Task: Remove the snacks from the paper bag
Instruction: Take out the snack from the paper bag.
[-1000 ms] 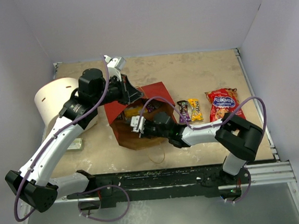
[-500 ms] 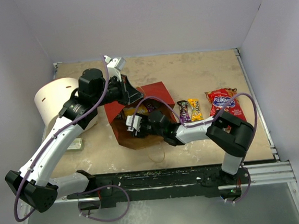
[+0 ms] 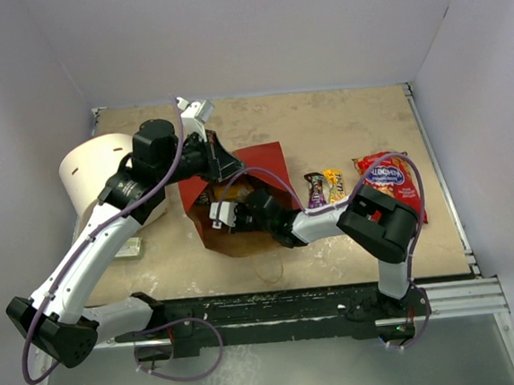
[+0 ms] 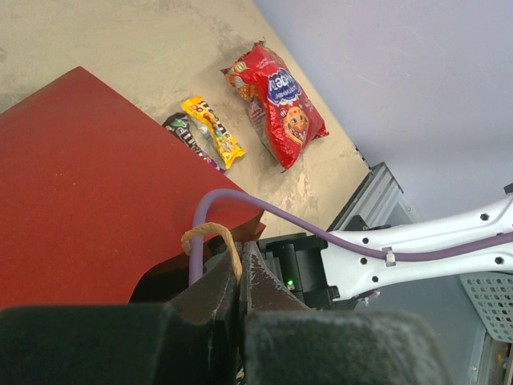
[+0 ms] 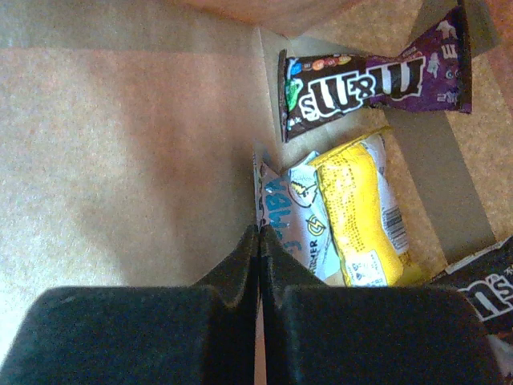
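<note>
Contents, red paper bag (image 3: 267, 155): light-blue glossy packet (image 5: 292, 212), yellow packet (image 5: 357, 208), purple packet (image 5: 377, 84) on brown floor. Left gripper (image 4: 239, 277) pinches thin string handle (image 4: 212, 234), likely propping mouth open. Right gripper (image 5: 258, 241) inside, fingers pressed together at light-blue packet's edge; grip unconfirmed.

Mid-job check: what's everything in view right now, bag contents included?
paper bag: one, red, brown inside, on its side on the table.
purple M&M's packet: one, inside the bag.
light-blue packet: one, inside.
yellow packet: one, inside, overlapping it.
brown M&M's packet: one, inside, cropped.
dark purple packet, yellow M&M's packet: one each, right of bag.
red cookie bag: one, farther right.
white tub: one, far left.
white-green box: one, near tub.
left gripper: shut on tan string handle.
right gripper: shut, inside bag, tips at light-blue packet's edge.
</note>
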Controlling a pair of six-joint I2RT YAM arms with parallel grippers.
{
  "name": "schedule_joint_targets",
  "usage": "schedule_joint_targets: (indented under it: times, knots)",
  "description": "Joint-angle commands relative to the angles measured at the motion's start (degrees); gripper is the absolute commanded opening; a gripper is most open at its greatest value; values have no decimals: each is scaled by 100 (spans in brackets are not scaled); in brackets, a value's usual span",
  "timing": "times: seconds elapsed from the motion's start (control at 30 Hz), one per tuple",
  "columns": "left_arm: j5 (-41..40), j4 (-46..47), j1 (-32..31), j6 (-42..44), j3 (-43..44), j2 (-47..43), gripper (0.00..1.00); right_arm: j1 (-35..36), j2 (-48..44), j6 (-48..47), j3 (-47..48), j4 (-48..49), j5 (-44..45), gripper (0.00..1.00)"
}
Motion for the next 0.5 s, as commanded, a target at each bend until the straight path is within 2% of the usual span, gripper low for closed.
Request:
schedule_joint_targets:
  times: [0.0,0.13,0.23,0.47]
  knots:
    - [53,155,22,-235,128,-236,0,7,-635,-84,-221,-78,-76,0]
    - [-130,322,22,-546,-129,-434,0,36,-1362,207,-487,-405,-271,0]
    - [-167,208,22,-417,-5,-372,0,37,-1894,418,-771,-529,-741,0]
    - [-334,-44,22,-344,98,-321,0,49,-3006,1207,-1274,-812,-1122,0]
